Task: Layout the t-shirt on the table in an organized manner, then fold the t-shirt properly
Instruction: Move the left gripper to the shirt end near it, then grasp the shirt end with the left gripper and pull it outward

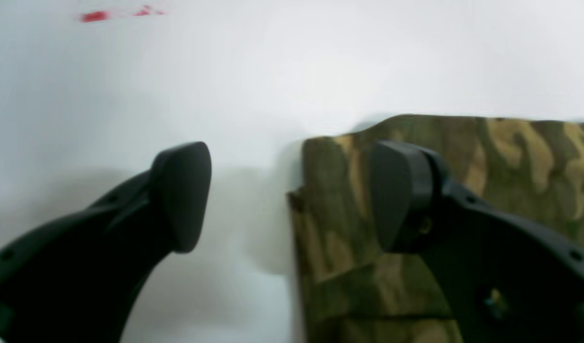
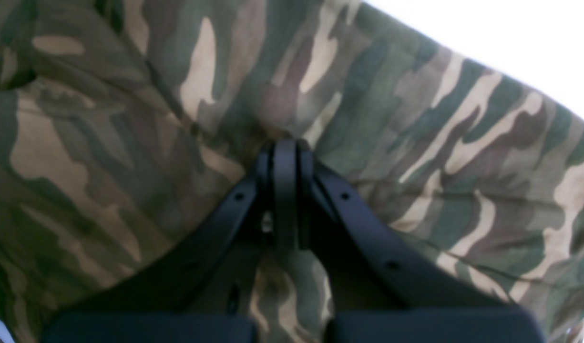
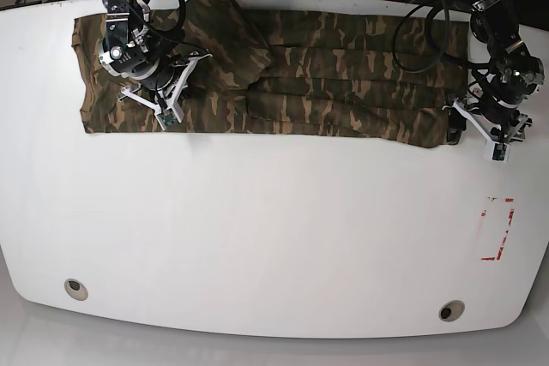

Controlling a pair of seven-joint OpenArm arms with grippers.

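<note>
Lying folded lengthwise, t-shirt (image 3: 326, 83), left gripper (image 1: 292, 200) spread

T-shirt (image 3: 343, 92): soft cloth, camouflage print in dark green, brown and tan. Lies as a long, narrow folded band across the far part of the bench, with lengthwise creases and a bunched fold near one end; its near edge runs roughly straight.

Bench (image 3: 257, 237): glossy white top, rounded corners, two round grommet holes near the front edge, one red-marked rectangle.
</note>
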